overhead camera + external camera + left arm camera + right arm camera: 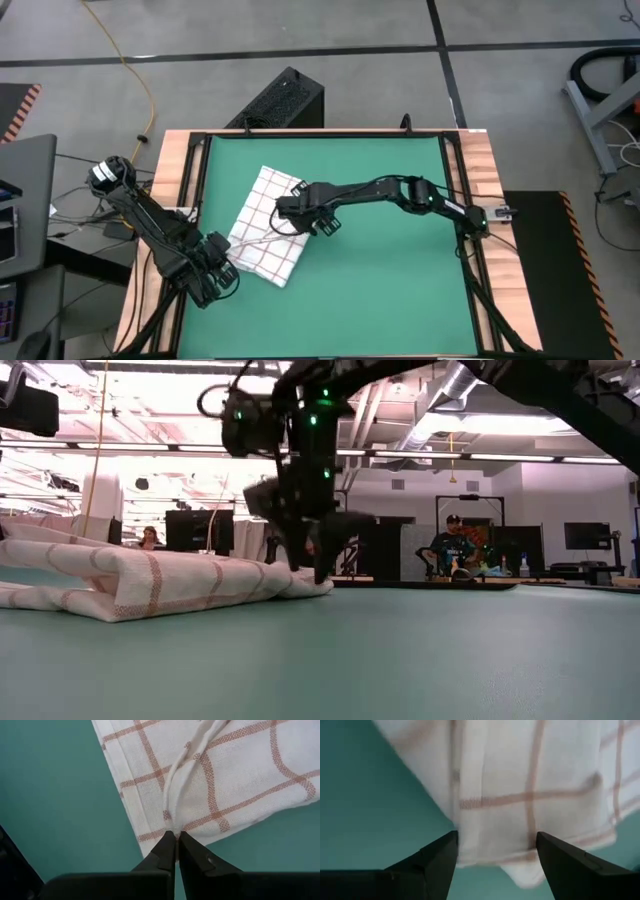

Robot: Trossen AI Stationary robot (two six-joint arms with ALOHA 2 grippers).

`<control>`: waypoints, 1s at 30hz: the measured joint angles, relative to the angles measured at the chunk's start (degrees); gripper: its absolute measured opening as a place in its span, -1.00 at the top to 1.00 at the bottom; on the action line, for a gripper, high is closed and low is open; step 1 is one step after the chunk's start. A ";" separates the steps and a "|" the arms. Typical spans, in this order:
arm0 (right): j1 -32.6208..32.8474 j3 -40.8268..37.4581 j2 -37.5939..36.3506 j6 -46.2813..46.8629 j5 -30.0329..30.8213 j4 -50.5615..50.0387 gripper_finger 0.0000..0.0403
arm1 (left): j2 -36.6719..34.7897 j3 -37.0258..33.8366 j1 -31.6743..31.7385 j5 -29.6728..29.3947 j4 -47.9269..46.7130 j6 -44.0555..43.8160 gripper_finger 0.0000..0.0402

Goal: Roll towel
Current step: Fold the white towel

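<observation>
Overhead, the towel (267,225) lies folded and askew on the green mat (390,290), toward its left side. My left gripper (176,836) is pinched on a raised fold at the towel's edge; only its wrist view shows that grip. My right gripper (495,851) stands spread wide over the towel's opposite edge, grasping nothing. Only the low view shows people (452,546) seated beyond the mat.

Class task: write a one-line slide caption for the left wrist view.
Left tool, shut, pinches the towel edge on the green mat.
</observation>
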 joint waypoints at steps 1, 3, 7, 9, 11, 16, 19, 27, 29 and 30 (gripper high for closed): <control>-0.11 -0.73 0.00 0.79 0.83 -0.69 -0.44 | 0.00 0.00 -0.22 -0.02 0.00 -0.16 1.00; -0.41 -1.77 0.04 3.78 0.51 -3.68 -0.44 | 0.00 -0.01 -0.79 -0.30 -0.01 -0.99 1.00; -0.76 -5.36 -2.01 6.15 -0.57 -2.15 -0.44 | 0.00 -0.02 -1.27 -2.34 -0.04 -1.66 1.00; -0.99 -7.90 -4.42 6.04 -0.78 2.06 -0.44 | 0.00 -0.02 -1.26 -2.68 -0.03 -1.62 1.00; -1.11 -11.34 -8.07 5.96 -1.70 6.03 -0.44 | 0.00 -0.02 -1.27 -2.76 -0.04 -1.80 1.00; -1.79 -28.30 -23.33 7.94 -2.34 19.19 -0.44 | 0.00 -0.02 -1.27 -2.85 -0.02 -2.03 1.00; -1.89 -44.18 -34.91 10.22 -3.73 36.67 -0.44 | 0.00 -0.02 -1.27 -3.11 -0.04 -1.52 1.00; -1.98 -66.93 -45.59 3.45 -10.75 73.11 -0.44 | 0.00 -0.02 -1.27 -2.97 -0.96 -2.11 1.00; -0.99 -66.92 -44.55 2.02 -11.14 72.81 -0.44 | 0.00 -0.02 -1.27 -2.93 -1.18 -2.53 1.00; -0.45 -66.80 -43.41 1.21 -11.14 73.43 -0.43 | 0.00 -0.02 -1.27 -2.91 -1.18 -2.54 1.00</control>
